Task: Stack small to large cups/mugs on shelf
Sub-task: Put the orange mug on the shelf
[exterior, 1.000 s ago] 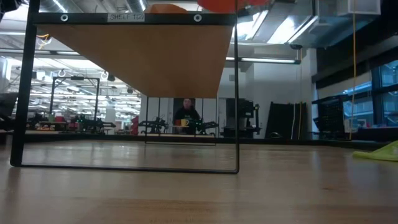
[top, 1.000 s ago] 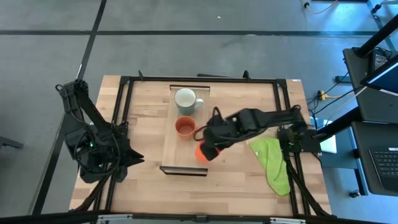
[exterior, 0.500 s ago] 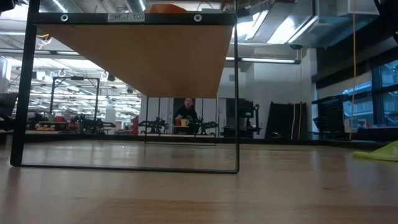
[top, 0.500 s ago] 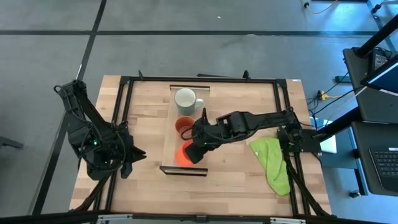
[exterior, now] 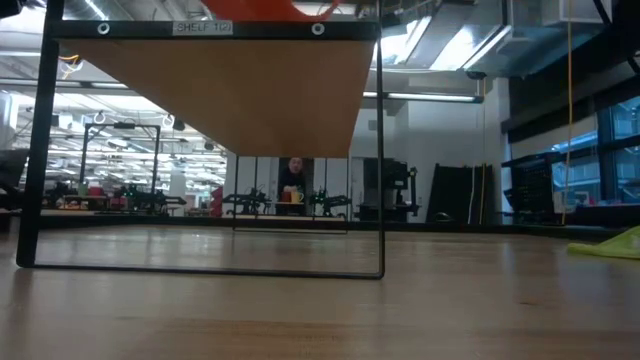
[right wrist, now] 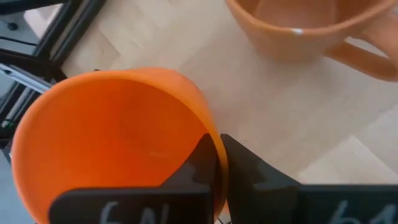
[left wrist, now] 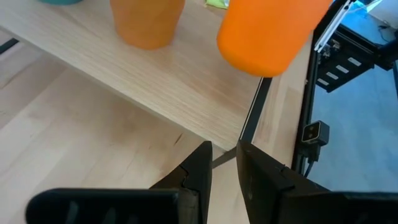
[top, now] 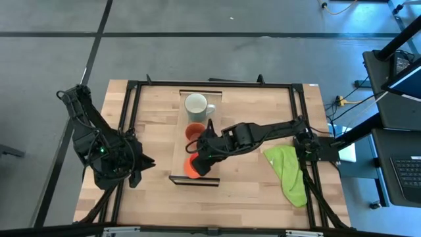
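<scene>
On the shelf (top: 177, 151) a pale grey-green mug (top: 196, 104) stands at the far end, with a brownish-orange mug (top: 193, 132) at the middle. My right gripper (top: 200, 161) is shut on a bright orange-red mug (top: 191, 166) over the shelf's near end. The left wrist view shows that mug (left wrist: 267, 34) tilted above the board (left wrist: 155, 81). My left gripper (top: 146, 163) waits over the table left of the shelf, its fingers (left wrist: 199, 171) a narrow gap apart with nothing between. My right gripper pinches the orange-red mug's rim (right wrist: 214, 140), one finger inside the cup and one outside. The fingers come from above, slanting down from the table's right side. The mug hangs tilted, its mouth toward the gripper, and seems clear of the board.
A green cloth (top: 289, 172) lies on the table right of the shelf. A black frame (top: 131, 125) runs round the tabletop. A person stands far off in the room (exterior: 292, 185).
My right gripper has carried the orange-red mug toward the table's left edge and down, from beside the shelf's right edge to over its near end. It has tipped more steeply downward.
</scene>
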